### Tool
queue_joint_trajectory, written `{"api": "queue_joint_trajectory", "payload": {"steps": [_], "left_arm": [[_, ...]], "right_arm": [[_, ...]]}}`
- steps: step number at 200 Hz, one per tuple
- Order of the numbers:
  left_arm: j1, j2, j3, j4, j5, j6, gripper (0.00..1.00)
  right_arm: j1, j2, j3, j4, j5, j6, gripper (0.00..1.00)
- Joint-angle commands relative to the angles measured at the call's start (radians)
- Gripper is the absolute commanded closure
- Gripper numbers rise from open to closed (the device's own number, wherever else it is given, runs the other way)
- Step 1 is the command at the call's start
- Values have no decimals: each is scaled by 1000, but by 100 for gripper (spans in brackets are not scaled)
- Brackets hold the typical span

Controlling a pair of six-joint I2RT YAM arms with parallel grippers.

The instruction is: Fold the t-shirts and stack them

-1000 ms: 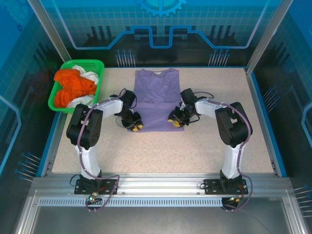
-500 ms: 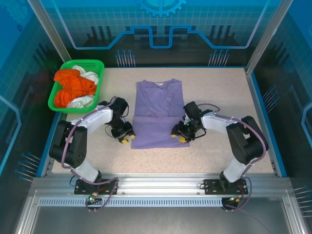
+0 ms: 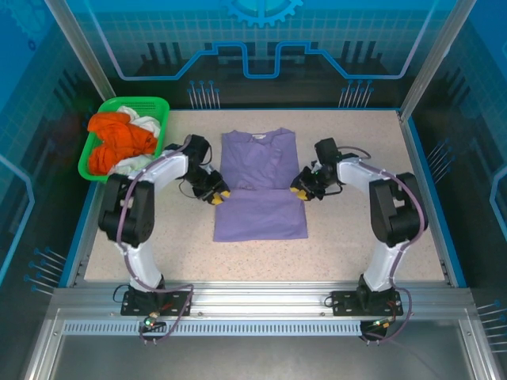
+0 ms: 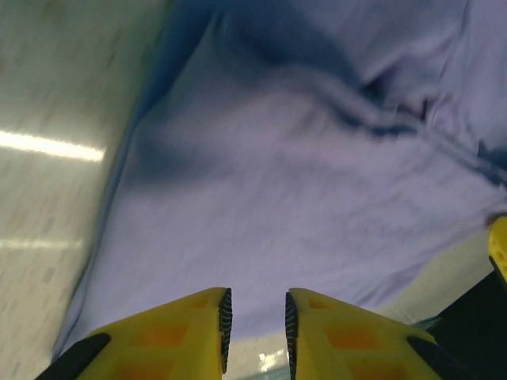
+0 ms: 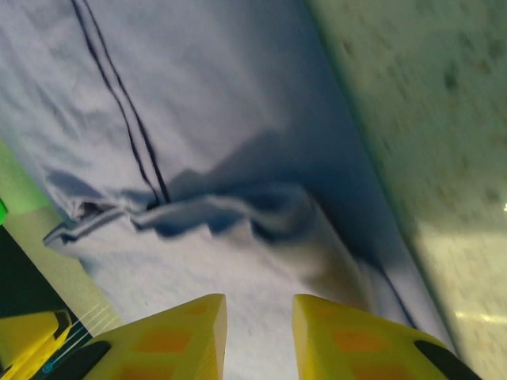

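Observation:
A lavender-purple t-shirt (image 3: 260,190) lies flat mid-table, collar at the far end, with a crease across its middle. My left gripper (image 3: 216,194) sits at the shirt's left edge by that crease. It is open, yellow fingers apart and nothing between them (image 4: 255,299); purple cloth (image 4: 301,158) lies beyond the tips. At the shirt's right edge my right gripper (image 3: 303,192) is also open (image 5: 258,305), above a rumpled fold with dark seam lines (image 5: 238,214). Orange t-shirts (image 3: 115,142) and a white one (image 3: 133,164) are heaped in the basket.
The green mesh basket (image 3: 161,107) stands at the far left corner of the speckled table (image 3: 356,245). Blue walls close in the table on three sides. Bare tabletop lies in front of the shirt and to its right.
The shirt was drawn toward the near edge and laid out longer. Both grippers then left its near hem and moved back to its sides at mid-length.

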State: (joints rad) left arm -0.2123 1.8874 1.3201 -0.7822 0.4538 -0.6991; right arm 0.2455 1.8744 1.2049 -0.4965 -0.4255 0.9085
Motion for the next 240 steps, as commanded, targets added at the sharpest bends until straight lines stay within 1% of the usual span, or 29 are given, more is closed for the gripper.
{"api": "queue_joint_trajectory", "payload": {"steps": [1,28,45,76,91,99,114,126,133,141,151,162,177,190,215,240], "left_arm": [[-2,86,85,56,-16,2,74],[5,177,128,25,-125,-4,73],[11,195,125,7,-166,-9,73],[11,156,117,-21,-211,3,70],[12,115,113,-34,-218,14,68],[15,83,105,-39,-216,19,64],[23,2,61,-39,-220,19,54],[35,-74,7,-36,-216,19,46],[42,-120,-33,-33,-210,23,41],[45,-170,-80,-27,-192,30,38],[45,-222,-139,-22,-163,41,36],[45,-273,-214,2,-90,49,37],[43,-324,-325,47,2,37,42],[41,-371,-424,103,52,11,47],[29,-424,-583,223,121,-56,48],[16,-427,-664,317,150,-97,48]], "right_arm": [[-27,95,80,-92,18,-48,72],[-67,180,119,-93,40,-40,69],[-84,201,143,-87,25,-43,66],[-88,136,158,-77,18,-72,53],[-92,81,123,-35,-7,-77,50],[-94,40,87,-5,-17,-80,49],[-101,-67,-7,54,-17,-84,43],[-111,-158,-99,100,-22,-95,38],[-115,-208,-151,114,-25,-108,33],[-119,-259,-208,123,-41,-132,31],[-118,-310,-275,110,-75,-167,32],[-113,-351,-346,86,-91,-200,33],[-113,-394,-431,58,-95,-237,38],[-109,-422,-486,53,-94,-259,43],[-90,-423,-527,54,-74,-287,52],[-50,-365,-511,53,-87,-315,60]]}}
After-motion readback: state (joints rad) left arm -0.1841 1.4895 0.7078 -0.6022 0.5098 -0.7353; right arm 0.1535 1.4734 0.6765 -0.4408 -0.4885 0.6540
